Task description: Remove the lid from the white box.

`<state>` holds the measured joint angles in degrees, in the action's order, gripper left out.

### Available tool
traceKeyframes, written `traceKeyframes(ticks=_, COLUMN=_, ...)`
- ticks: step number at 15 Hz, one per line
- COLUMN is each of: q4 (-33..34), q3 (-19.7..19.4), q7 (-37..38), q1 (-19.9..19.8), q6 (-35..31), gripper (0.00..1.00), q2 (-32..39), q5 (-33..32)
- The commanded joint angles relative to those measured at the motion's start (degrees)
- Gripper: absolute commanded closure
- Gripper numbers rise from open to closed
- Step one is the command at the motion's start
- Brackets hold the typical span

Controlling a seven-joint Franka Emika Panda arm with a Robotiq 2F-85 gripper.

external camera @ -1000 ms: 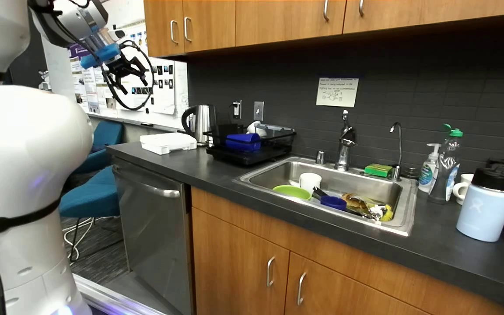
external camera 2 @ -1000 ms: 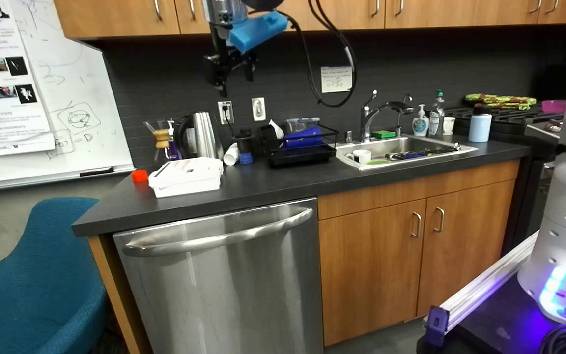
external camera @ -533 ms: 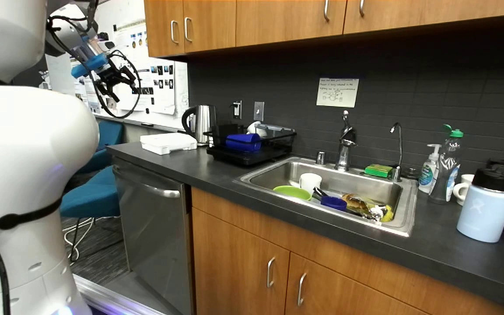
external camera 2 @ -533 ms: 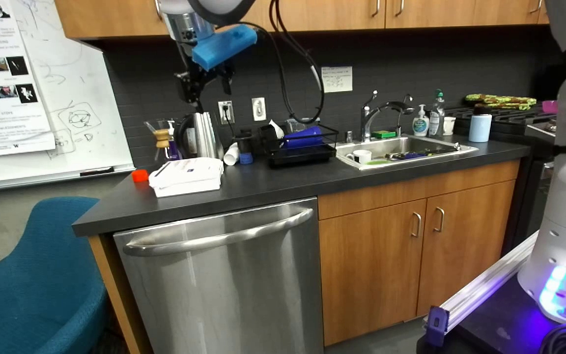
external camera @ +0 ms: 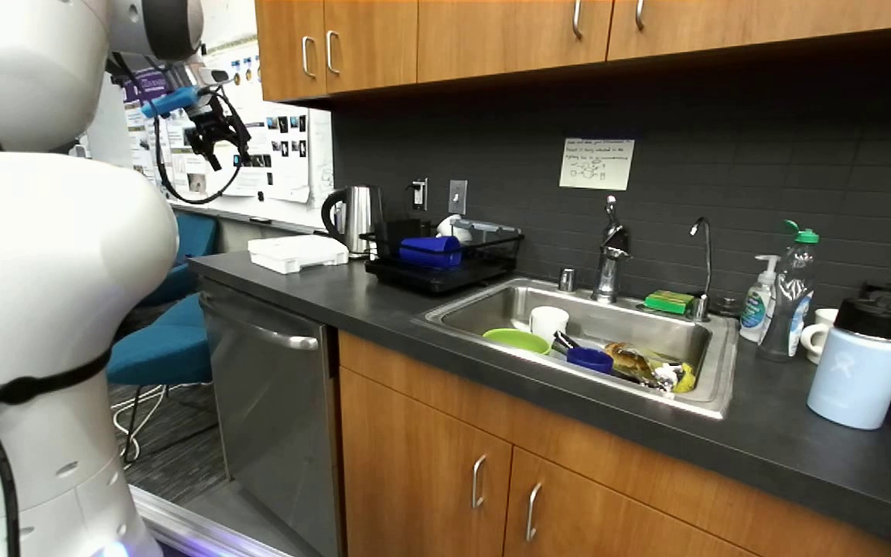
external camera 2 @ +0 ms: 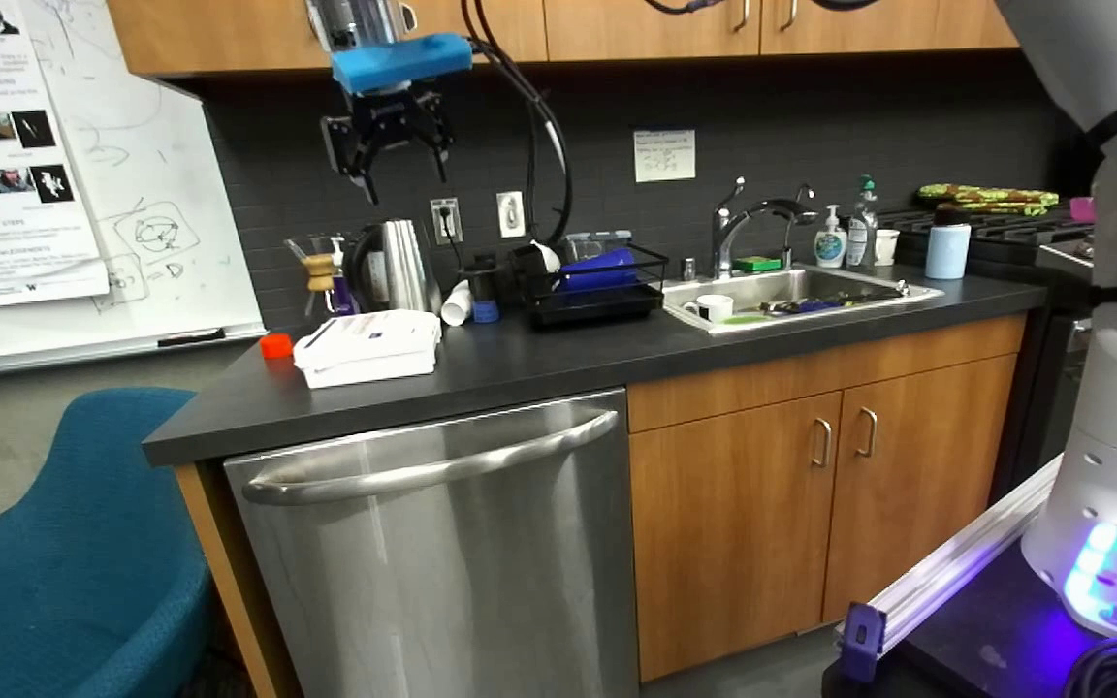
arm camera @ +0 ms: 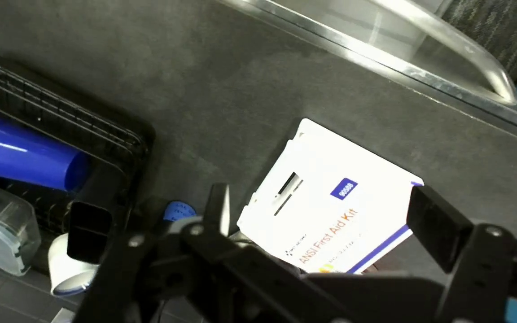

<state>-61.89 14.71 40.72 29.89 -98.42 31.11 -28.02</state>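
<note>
The dark worktop (external camera 2: 529, 364) carries a black dish rack (external camera 2: 597, 309) and, apart from it, the white box (external camera 2: 372, 369). The lid (arm camera: 326, 197), printed "ANSI First Aid Kit", seems seated on the box, though the detail is too small to be sure. The claw (external camera 2: 407, 187) hangs well above, spread wide. A small red object (external camera 2: 275, 346) sits nearby.

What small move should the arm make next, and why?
Probably lower the open gripper toward the lid of the white first aid kit box. It hangs well above the box in both exterior views, holding nothing, and the wrist view shows the lid, apparently on, largely framed between its spread jaws.
</note>
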Motion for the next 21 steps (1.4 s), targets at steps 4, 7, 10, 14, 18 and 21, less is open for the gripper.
traceKeyframes(ticks=4, q4=22.9, q3=-0.9, q7=4.2, q1=0.8, q6=7.7, gripper=0.00, q2=12.8, q5=4.9)
traceKeyframes(ticks=7, q4=27.4, q3=-5.5, q7=1.6, q1=2.8, q6=3.0, gripper=0.00, q2=16.0, q5=6.8)
traceKeyframes(ticks=10, q4=32.6, q3=-8.7, q7=1.1, q1=2.7, q6=0.8, gripper=0.00, q2=20.3, q5=9.9)
traceKeyframes(ticks=14, q4=38.2, q3=-13.2, q7=0.2, q1=2.1, q6=0.9, gripper=0.00, q2=25.9, q5=11.5)
traceKeyframes(ticks=18, q4=42.0, q3=-16.6, q7=-0.5, q1=1.5, q6=2.1, gripper=0.00, q2=30.4, q5=11.8)
traceKeyframes(ticks=21, q4=36.9, q3=-16.7, q7=-0.2, q1=1.0, q6=-0.3, gripper=0.00, q2=28.9, q5=9.7)
